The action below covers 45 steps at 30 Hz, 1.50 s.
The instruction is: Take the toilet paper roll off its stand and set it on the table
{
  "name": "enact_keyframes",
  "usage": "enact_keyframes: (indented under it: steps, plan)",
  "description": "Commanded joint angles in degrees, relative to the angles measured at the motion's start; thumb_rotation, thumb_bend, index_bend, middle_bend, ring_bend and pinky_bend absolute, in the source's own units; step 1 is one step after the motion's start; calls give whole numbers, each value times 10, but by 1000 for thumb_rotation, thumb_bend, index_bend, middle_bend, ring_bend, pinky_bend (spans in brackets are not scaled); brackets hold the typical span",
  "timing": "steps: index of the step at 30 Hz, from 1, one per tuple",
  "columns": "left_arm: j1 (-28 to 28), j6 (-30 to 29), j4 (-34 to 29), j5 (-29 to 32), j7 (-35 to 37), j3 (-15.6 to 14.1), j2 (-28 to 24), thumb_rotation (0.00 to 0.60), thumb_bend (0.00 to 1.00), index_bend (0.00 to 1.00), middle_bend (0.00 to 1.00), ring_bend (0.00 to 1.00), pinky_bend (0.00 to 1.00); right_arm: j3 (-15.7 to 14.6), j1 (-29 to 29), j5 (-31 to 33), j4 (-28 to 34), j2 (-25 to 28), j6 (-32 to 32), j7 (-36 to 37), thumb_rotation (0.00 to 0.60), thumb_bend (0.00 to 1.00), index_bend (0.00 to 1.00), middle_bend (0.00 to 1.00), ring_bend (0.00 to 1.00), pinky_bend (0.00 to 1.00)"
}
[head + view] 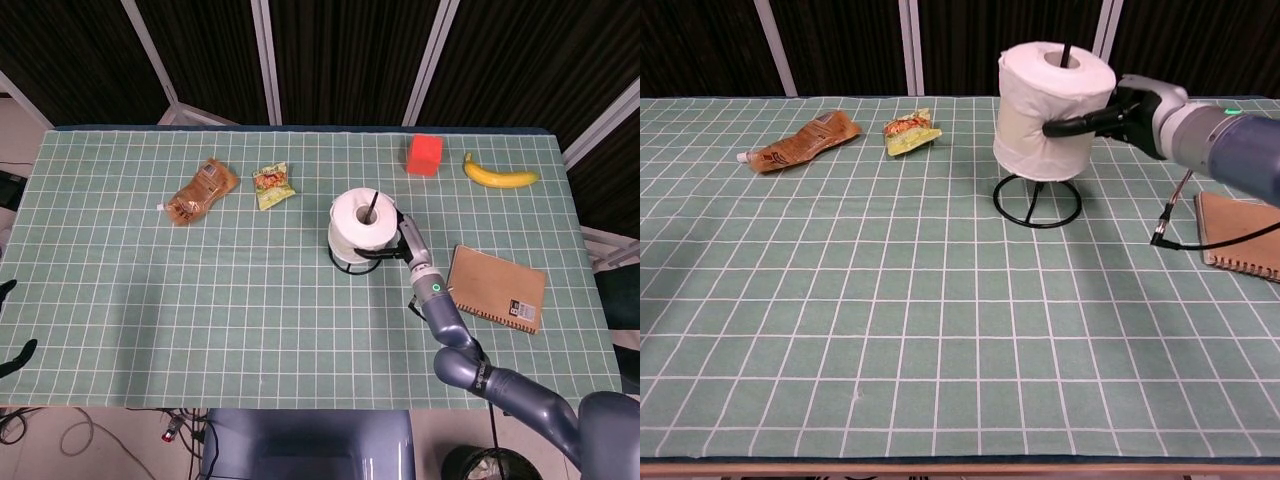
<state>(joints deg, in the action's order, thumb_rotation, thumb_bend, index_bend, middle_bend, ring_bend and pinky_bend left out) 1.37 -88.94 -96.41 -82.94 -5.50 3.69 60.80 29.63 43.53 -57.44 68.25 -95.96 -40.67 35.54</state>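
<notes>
Roll lifted partway up its stand, not yet free

Head view: the right hand (398, 247) is clamped on the side of the toilet paper roll (361, 222), which sits over the stand (352, 262) near the middle of the surface (200, 300), with the rod's tip showing through the core; a dark shape at the left edge may be the left hand (10, 345), and I cannot tell whether it is apart or together. Chest view: the right hand (1120, 112) holds the roll (1052, 110) up off the stand's ring base (1038, 203), which shows bare beneath it, yet the rod's tip pokes out of the core. By my judgement the lift is well begun; clearing the rod and setting the roll on the surface remain
</notes>
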Motion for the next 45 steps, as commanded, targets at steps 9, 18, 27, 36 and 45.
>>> enact_keyframes:
  steps: [9, 18, 27, 36, 45]
  plan:
    - [-2, -4, -3, -6, 3, -2, -2, 600, 224, 143, 0, 0, 34, 80, 2, 142, 239, 213, -29, -147, 600, 0, 328, 302, 351, 115]
    - [-3, -4, -3, -8, 3, -3, -2, 600, 224, 144, 0, 0, 34, 132, 12, 263, 333, 356, -60, -214, 600, 0, 327, 302, 337, 115]
    - [-2, -4, -4, -9, -7, -4, 2, 600, 223, 145, 0, 0, 34, 134, -43, 296, 341, 458, -37, -194, 600, 0, 327, 301, 309, 115]
    - [-2, -5, -5, -7, -12, -2, 4, 600, 224, 145, 0, 0, 34, 92, -170, 171, 344, 467, -11, -91, 600, 0, 327, 300, 273, 115]
    - [0, 0, -6, -6, -22, -3, 8, 600, 223, 145, 0, 0, 34, 4, -317, -113, 366, 419, -73, 80, 600, 0, 327, 301, 263, 115]
